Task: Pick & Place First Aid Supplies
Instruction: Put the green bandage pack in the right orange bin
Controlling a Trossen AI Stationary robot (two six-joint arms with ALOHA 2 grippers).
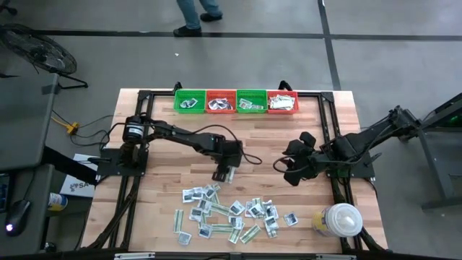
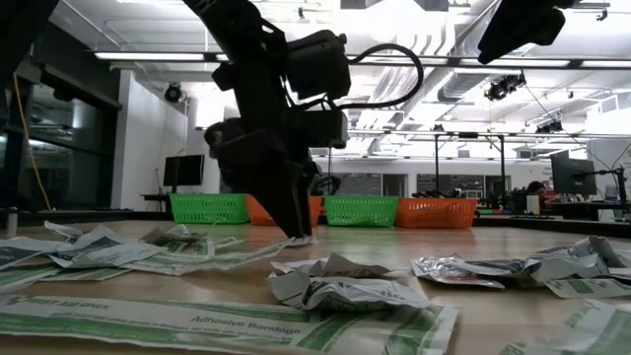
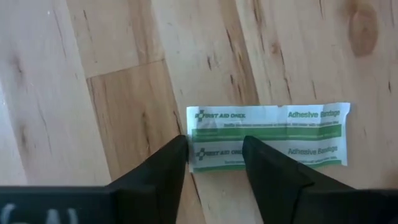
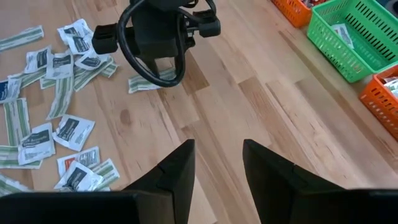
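Observation:
The first aid supplies (image 1: 231, 213) lie scattered flat on the wooden table near its front edge: white square packets and pale-green strips. One green-and-white adhesive bandage strip (image 3: 267, 137) lies apart from them, toward the table's middle. My left gripper (image 3: 214, 152) points down over one end of this strip, open, a finger on either side of that end, with its tips low at the table (image 2: 299, 237). My right gripper (image 4: 217, 155) hangs open above the table's right middle (image 1: 291, 172) with nothing between its fingers. My left gripper comes at the bandage strip's end (image 3: 208, 152) from above, its fingers spaced along the strip's length. One fingertip (image 3: 179, 149) stands at the end's edge and the other (image 3: 252, 149) over the strip. Whether they touch the strip, I cannot tell.
Green and orange-red baskets (image 1: 189, 101) (image 1: 220, 101) (image 1: 251, 101) (image 1: 282, 102) stand in a row at the far edge, each with packets inside. A big white round lidded container (image 1: 339, 220) stands at the near right. A person's feet (image 1: 198, 18) show beyond the table.

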